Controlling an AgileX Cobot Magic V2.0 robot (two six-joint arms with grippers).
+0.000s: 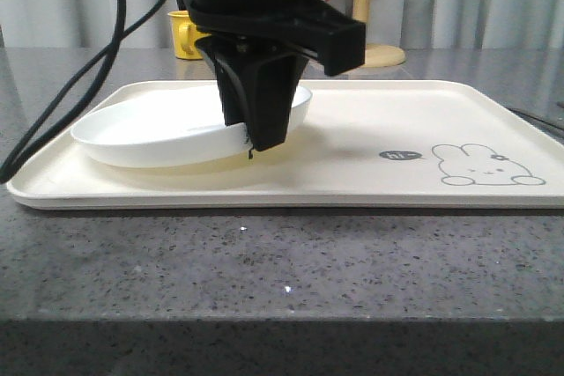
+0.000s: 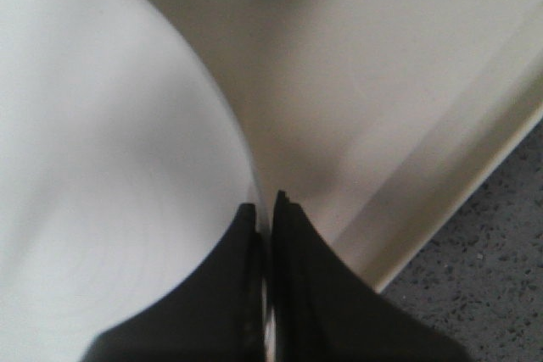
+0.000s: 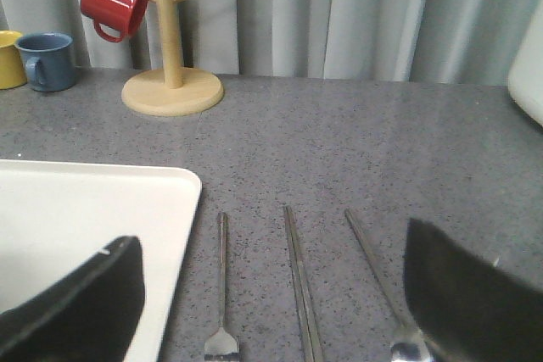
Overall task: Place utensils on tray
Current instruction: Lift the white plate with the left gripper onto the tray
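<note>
Front view hides much of the round shallow white plate (image 1: 132, 134) behind the black left gripper (image 1: 253, 149), whose fingers (image 1: 264, 103) come down on the plate's rim at about 5 o'clock. Left wrist view shows those fingers pressed together on the thin edge of the plate (image 2: 110, 175), pinching it. The plate lies in the left half of the large cream rectangular tray (image 1: 370, 121) with the rabbit drawing; whether it is slightly lifted there cannot be told. The tray rests on the grey speckled bench (image 1: 282, 270).

Right wrist view shows the right gripper (image 3: 271, 315) with its fingers (image 3: 81, 311) spread wide. Between them, on the bench beside the tray's corner, lie a silver metal fork (image 3: 222, 286), a pair of flat metal chopsticks (image 3: 301, 281) and a metal spoon (image 3: 382, 286), all cut off by the frame edge.
</note>
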